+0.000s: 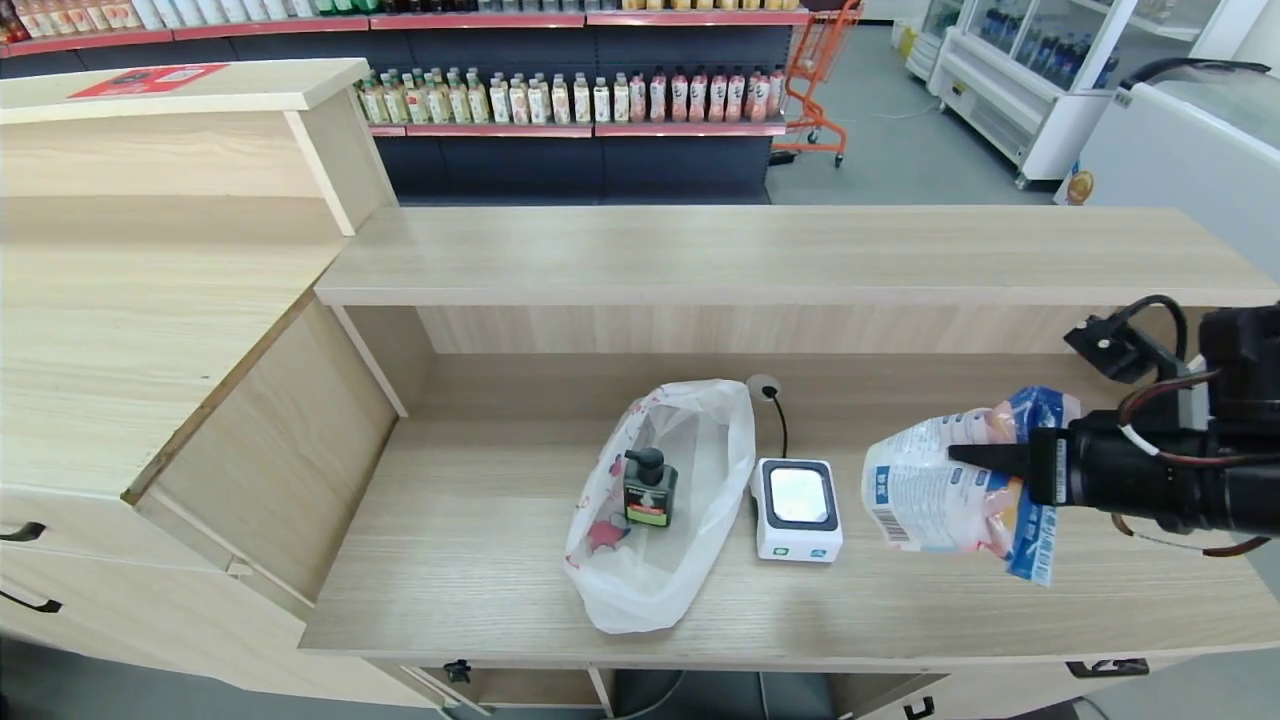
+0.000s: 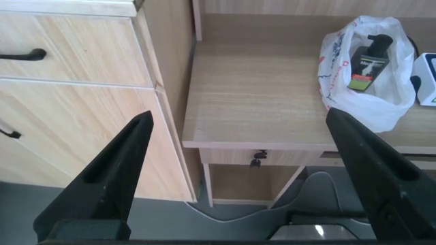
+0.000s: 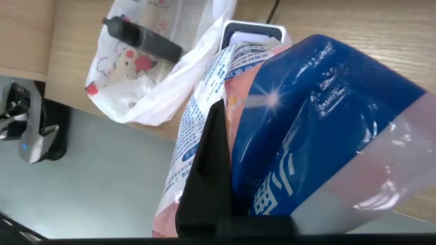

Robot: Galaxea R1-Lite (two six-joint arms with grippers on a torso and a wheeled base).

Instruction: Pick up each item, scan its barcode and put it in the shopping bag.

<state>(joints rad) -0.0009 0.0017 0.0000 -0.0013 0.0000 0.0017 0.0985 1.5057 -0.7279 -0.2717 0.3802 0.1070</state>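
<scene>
Packet (image 1: 920, 500) held crosswise in right claw (image 1: 975, 458), barcode end toward scanner (image 1: 798, 508)

— Bright or dim?
— Bright, evenly lit from above. Faint, soft shadows only: beside the shopping bag (image 1: 640, 590) on the tabletop (image 1: 480, 560), plus a darker band under the raised ledge (image 1: 780, 250) behind.
— Any glare?
— White patch on the scanner (image 1: 798, 508) screen, a starry glint on the blue film of the snack packet (image 3: 306, 122), pale reflections on the freezer (image 1: 1040, 90) glass far back.
— Distortion?
— Wide-angle bowing in the head view, with the ledge edges curving toward the corners. Close up, jaws of the left gripper (image 2: 238, 114) dark, underlit and soft-edged; packet equally soft in the right wrist view.
</scene>
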